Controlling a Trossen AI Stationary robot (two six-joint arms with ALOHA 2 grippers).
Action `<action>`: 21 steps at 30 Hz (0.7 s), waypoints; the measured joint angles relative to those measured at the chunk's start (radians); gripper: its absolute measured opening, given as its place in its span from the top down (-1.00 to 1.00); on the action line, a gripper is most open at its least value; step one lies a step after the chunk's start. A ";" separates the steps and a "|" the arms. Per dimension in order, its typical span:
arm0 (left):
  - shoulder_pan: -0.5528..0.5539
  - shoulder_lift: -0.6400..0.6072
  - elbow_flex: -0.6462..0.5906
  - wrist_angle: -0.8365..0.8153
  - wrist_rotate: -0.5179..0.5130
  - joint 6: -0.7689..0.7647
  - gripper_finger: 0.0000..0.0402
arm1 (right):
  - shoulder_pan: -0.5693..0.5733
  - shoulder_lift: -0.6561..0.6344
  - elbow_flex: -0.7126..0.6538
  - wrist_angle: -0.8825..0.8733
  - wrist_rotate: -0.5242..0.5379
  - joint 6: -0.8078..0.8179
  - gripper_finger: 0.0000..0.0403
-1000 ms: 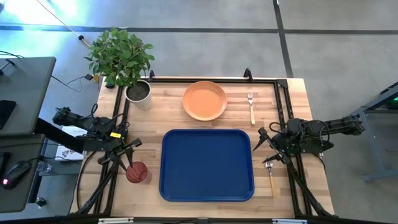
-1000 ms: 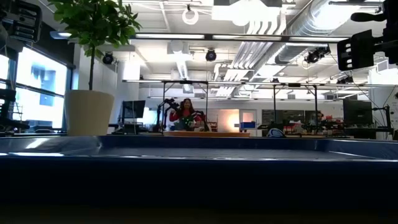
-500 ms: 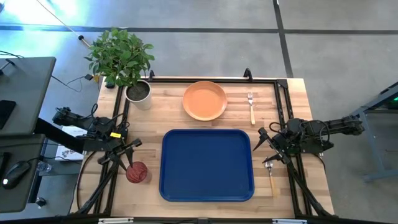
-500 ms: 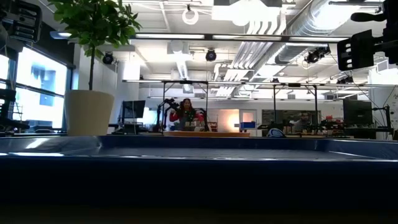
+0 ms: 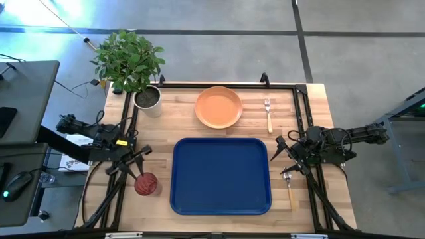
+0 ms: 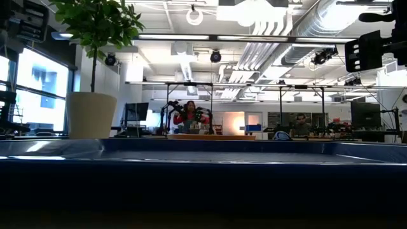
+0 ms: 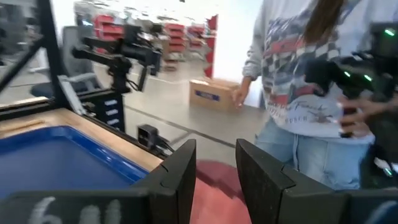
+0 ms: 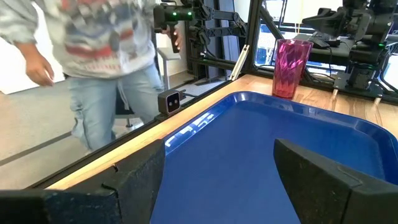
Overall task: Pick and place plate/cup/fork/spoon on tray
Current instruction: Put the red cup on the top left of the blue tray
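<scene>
The blue tray (image 5: 221, 176) lies at the table's middle, near the front. The orange plate (image 5: 218, 107) lies behind it, and the fork (image 5: 268, 114) lies to the plate's right. The spoon (image 5: 288, 186) lies by the tray's right edge. The dark red cup (image 5: 146, 184) stands upright left of the tray; it also shows in the right wrist view (image 8: 291, 59). My left gripper (image 5: 137, 162) is open just behind the cup, which shows red between its fingers (image 7: 214, 180). My right gripper (image 5: 284, 157) is open by the tray's right edge, just behind the spoon's bowl.
A grey pot with a green plant (image 5: 147, 97) stands at the far left corner. Black frame rails (image 5: 302, 113) run along the table's left, right and far edges. A person (image 7: 311, 93) stands beyond the table's near edge. Bare wood lies between the tray and the plate.
</scene>
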 joint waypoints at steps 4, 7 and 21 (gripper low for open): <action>0.000 0.000 0.000 0.078 -0.082 -0.068 0.48 | 0.000 0.000 0.000 0.000 0.000 0.000 -0.46; 0.000 0.000 0.000 0.128 -0.106 -0.135 0.48 | 0.000 0.000 0.000 0.000 0.000 0.000 -0.46; 0.000 0.000 0.000 0.150 -0.180 -0.351 0.48 | 0.000 0.000 0.000 0.000 0.000 0.000 -0.46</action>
